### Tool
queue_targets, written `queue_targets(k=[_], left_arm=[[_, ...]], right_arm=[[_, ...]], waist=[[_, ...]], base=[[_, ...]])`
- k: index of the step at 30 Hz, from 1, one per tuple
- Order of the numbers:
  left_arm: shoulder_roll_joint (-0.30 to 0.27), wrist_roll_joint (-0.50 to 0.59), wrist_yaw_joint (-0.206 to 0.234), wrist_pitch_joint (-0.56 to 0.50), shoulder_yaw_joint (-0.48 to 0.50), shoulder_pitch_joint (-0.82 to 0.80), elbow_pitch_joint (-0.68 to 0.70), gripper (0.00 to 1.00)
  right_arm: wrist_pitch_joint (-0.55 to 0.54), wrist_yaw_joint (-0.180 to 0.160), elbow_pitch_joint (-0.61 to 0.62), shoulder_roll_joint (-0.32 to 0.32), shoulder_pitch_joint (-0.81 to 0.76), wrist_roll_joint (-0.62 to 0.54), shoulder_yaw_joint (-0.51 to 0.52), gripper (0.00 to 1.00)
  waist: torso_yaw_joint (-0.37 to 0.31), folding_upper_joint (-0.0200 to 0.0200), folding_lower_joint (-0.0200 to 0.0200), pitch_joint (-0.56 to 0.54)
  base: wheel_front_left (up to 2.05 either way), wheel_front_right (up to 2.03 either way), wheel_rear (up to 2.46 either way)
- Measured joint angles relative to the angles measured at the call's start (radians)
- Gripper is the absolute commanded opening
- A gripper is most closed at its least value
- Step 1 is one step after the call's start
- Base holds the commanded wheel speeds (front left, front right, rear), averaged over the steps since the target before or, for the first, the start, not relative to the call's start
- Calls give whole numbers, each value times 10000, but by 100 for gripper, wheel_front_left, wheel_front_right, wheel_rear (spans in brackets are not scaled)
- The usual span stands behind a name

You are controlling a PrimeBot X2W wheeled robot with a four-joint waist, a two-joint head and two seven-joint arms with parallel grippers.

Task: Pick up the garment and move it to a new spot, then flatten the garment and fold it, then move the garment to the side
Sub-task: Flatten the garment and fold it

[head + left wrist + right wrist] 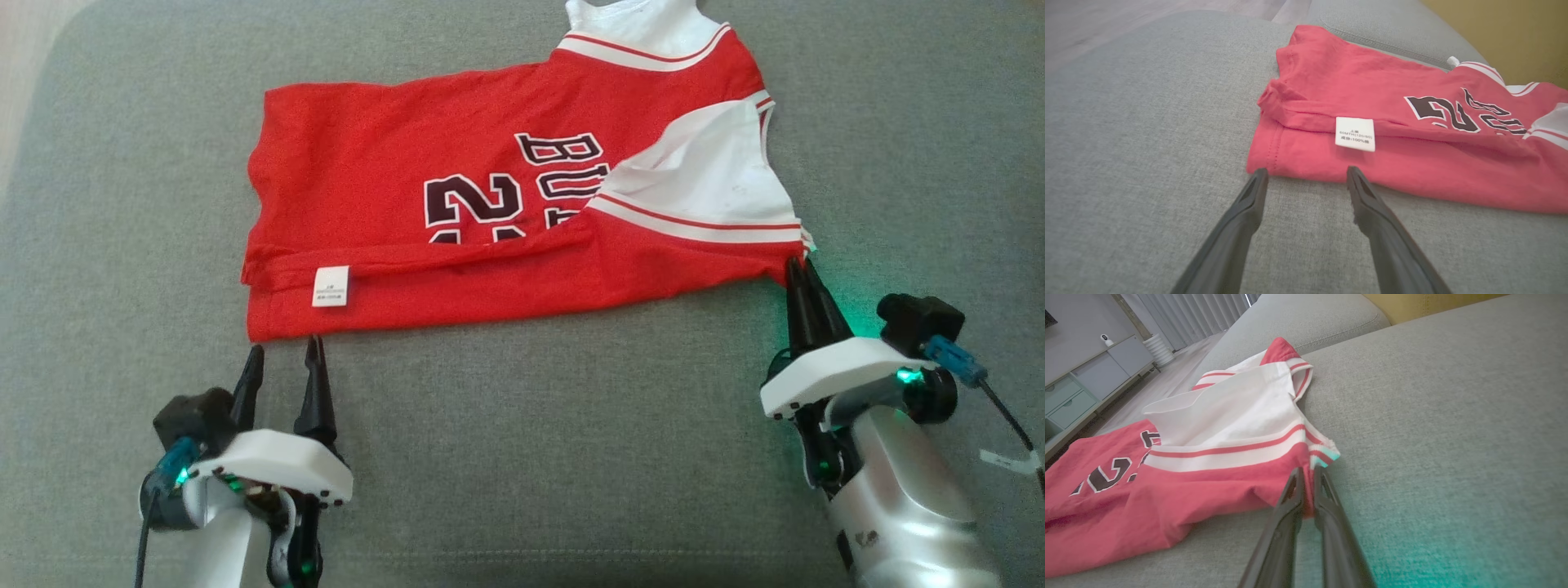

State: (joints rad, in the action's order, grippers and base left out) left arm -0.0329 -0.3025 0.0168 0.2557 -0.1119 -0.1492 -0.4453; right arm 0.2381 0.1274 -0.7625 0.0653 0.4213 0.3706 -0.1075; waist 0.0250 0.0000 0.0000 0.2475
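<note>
The garment point(457, 220) is a red and white jersey with dark lettering, lying partly folded on the grey sofa seat point(522, 457). A white care label point(331, 286) shows near its front hem. My left gripper point(284, 345) is open, its fingertips just short of the hem at the garment's point(1372, 94) left corner. In the left wrist view the left gripper point(1306, 170) has both tips at the hem's edge. My right gripper point(798, 265) is shut on the garment's right corner. The right wrist view has red cloth of the garment point(1208, 416) pinched between the right gripper's point(1308, 470) fingers.
The sofa seat stretches wide in front of the garment and to its right. Another cushion point(1306, 314) lies beyond a seam. A pale cabinet point(1081, 375) and wooden floor point(1163, 384) lie past the sofa's left edge. A yellow surface point(1502, 32) rises behind the seat.
</note>
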Motion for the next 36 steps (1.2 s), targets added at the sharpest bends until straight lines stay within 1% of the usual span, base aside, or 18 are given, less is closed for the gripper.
queue_targets(k=[9, 13, 21, 26, 27, 28, 29, 36], left_arm=[[2, 10, -138, 0, 278, -353, -694, 100], [4, 96, -182, 2, 376, -839, -1452, 100], [-58, 105, -614, 117, 493, -2034, -3377, 100], [-94, 107, -608, 190, 443, -2677, -4280, 100], [-96, 107, -612, 190, 420, -2754, -4428, 82], [-104, 105, -614, 192, 405, -2824, -4550, 43], [-117, 104, -612, 192, 401, -2886, -4667, 0], [-161, -107, -779, 190, 313, -2948, -5066, 0]], right_arm=[[69, 0, 73, -10, 5, 349, -454, 0], [86, 0, 75, -12, 12, 460, -566, 0], [96, 0, 77, -12, 82, 520, -736, 0], [98, 0, 123, -12, 213, 518, -734, 0], [98, 0, 128, -12, 211, 518, -734, 0], [98, 0, 128, -12, 210, 518, -731, 0], [98, 0, 128, -12, 210, 518, -725, 0], [98, 0, 368, -19, 187, 506, -368, 0]], waist=[[-192, 0, 0, 74], [-260, 0, 0, 109], [-365, 0, 0, 84], [-381, 0, 0, 59], [-383, 0, 0, 46], [-383, 0, 0, 33], [-384, 0, 0, 16], [-366, 0, 0, -227]], base=[[0, 0, 0], [0, 0, 0], [0, 0, 0], [0, 0, 0], [0, 0, 0], [0, 0, 0], [0, 0, 0], [0, 0, 0]])
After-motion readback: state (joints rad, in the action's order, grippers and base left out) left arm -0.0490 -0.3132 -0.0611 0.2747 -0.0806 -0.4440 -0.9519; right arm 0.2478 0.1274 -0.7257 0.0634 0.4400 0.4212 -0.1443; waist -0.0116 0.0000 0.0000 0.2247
